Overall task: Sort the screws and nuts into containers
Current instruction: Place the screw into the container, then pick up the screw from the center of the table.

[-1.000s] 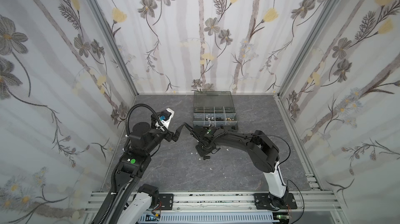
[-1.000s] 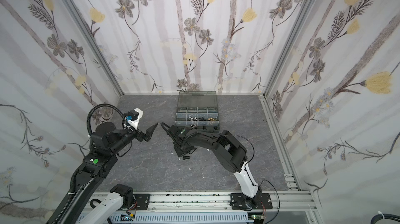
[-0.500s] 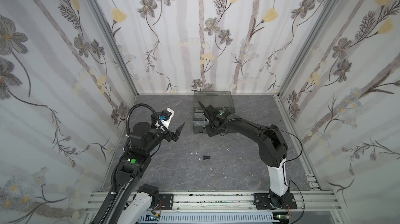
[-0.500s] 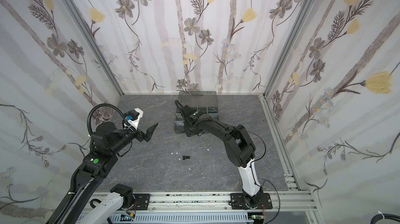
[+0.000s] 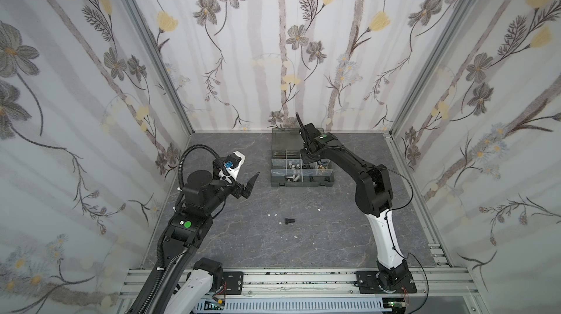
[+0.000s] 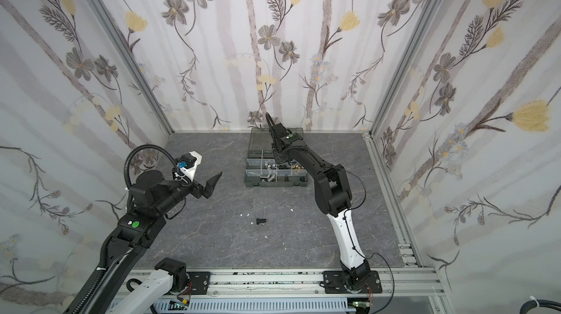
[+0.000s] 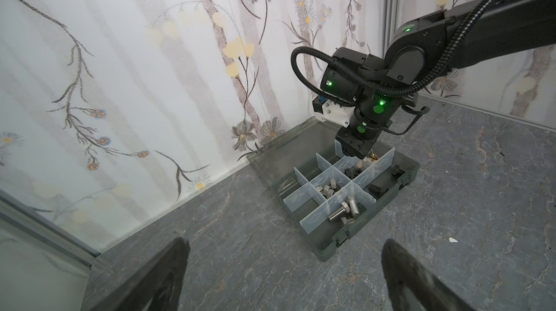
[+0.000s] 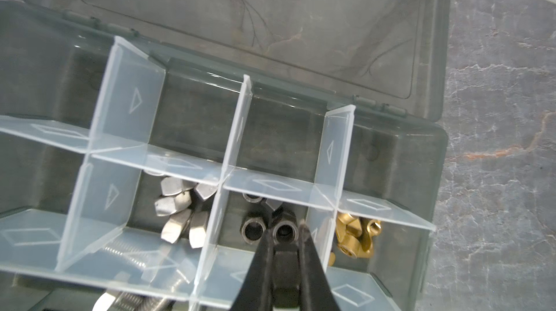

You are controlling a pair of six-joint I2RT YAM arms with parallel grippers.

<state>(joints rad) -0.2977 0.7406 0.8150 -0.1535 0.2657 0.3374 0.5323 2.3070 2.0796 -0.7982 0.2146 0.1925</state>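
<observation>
The dark grey organizer case (image 5: 302, 183) (image 6: 276, 184) lies open near the back wall, its lid flat behind it. My right gripper (image 8: 285, 228) reaches into its middle row and is shut on a black hex nut (image 8: 284, 232), beside another black nut (image 8: 252, 231) in the same compartment. Silver domed nuts (image 8: 180, 216) and brass wing nuts (image 8: 355, 234) fill the compartments on either side. Silver screws (image 7: 343, 214) lie in a front compartment. One black screw (image 5: 290, 220) (image 6: 261, 220) lies on the table. My left gripper (image 5: 252, 183) (image 7: 285, 241) hovers open and empty, left of the case.
Small white flecks (image 5: 273, 214) dot the grey marbled table around the loose screw. Flowered walls close in three sides, and an aluminium rail (image 5: 273, 279) carrying both arm bases runs along the front edge.
My right arm rose from the middle of the table and swung back over the case, lowering into the middle row. A black screw stayed on the table. The left arm kept still.
</observation>
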